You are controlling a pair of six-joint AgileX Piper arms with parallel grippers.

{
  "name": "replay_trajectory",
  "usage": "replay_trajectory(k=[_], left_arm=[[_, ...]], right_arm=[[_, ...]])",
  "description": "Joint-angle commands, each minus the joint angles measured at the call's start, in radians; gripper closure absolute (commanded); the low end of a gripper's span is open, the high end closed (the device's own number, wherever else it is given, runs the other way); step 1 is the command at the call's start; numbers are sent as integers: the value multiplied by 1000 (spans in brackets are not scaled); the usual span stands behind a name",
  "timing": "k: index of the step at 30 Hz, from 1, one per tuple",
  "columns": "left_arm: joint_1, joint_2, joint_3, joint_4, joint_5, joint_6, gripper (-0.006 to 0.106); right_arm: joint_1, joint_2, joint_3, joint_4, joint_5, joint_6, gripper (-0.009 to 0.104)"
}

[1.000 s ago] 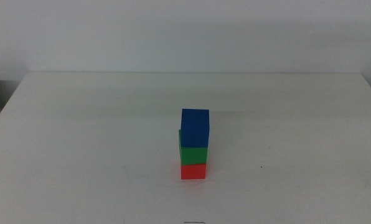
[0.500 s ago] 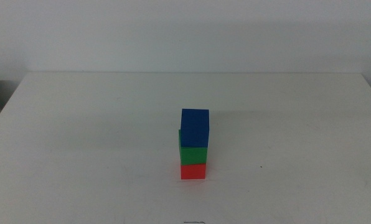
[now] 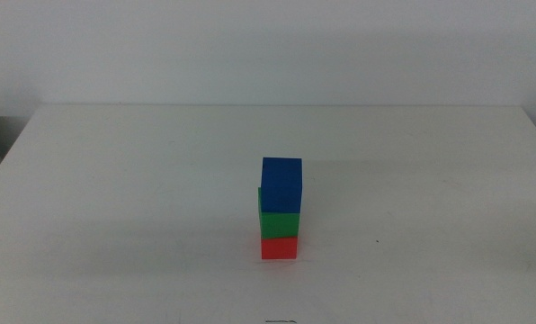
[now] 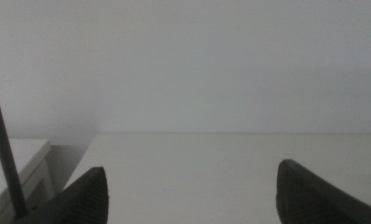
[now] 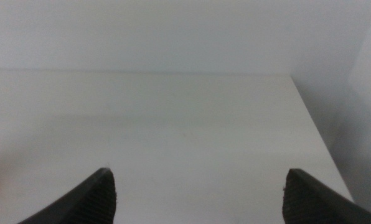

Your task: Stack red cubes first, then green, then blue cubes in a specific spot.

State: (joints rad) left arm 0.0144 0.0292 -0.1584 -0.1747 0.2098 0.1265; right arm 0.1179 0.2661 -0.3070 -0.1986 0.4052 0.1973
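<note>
A: Middle view, near to far. What stands nearest the front edge of the smooth white tabletop?

B: The small matte bright-red cube, resting on the tabletop about midway between the left and right edges and nearer the front edge than the back. The small matte green cube sits on it, and the small matte dark-blue cube on top. The blue cube sits slightly off-square, so a sliver of green shows at its left.

A: What has changed in the last second?

B: The stack has not shifted. A reddish fleck at the far left edge of the view has gone, and a dark shape now shows at the lower left corner; it is too small to identify. Judged from this, the order red, green, blue is complete and the arms have drawn clear.

A: And the grippers?

B: The left gripper is spread wide with nothing between its jaws, looking along the tabletop near its left edge. The right gripper is likewise wide apart and empty, near the right edge; a sliver of red shows at the side of its view.

A: Room to move?

B: Open tabletop lies on every side of the stack, through to the back edge. The main risk is likely a knock to the offset blue cube.
</note>
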Motion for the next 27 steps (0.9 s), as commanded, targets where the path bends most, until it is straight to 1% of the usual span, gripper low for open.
replay_trajectory(k=[1,5,9,13,15,16,20,25,27], left_arm=[[-1,2,12,22,-138,-11,10],[-1,3,70,56,-200,-11,10],[-1,3,119,60,-210,-11,10],[-1,3,160,60,-210,-11,10],[-1,3,177,60,-217,-11,10],[-1,3,186,60,-218,-11,10],[-1,3,185,60,-210,-11,10],[-1,3,185,60,-210,-11,10],[-1,3,185,60,-210,-11,10]], right_arm=[[-16,-67,42,-16,-84,-7,20],[-16,-179,151,-16,-84,-7,20],[-16,-255,221,-14,-84,-7,20],[-16,-299,286,9,-91,-7,20],[-16,-299,320,25,-121,-7,20],[-16,-299,319,37,-106,-7,20],[-16,-299,318,37,-141,-7,20],[-25,-299,318,40,-144,-7,20],[-47,-299,318,73,-144,-7,20]])
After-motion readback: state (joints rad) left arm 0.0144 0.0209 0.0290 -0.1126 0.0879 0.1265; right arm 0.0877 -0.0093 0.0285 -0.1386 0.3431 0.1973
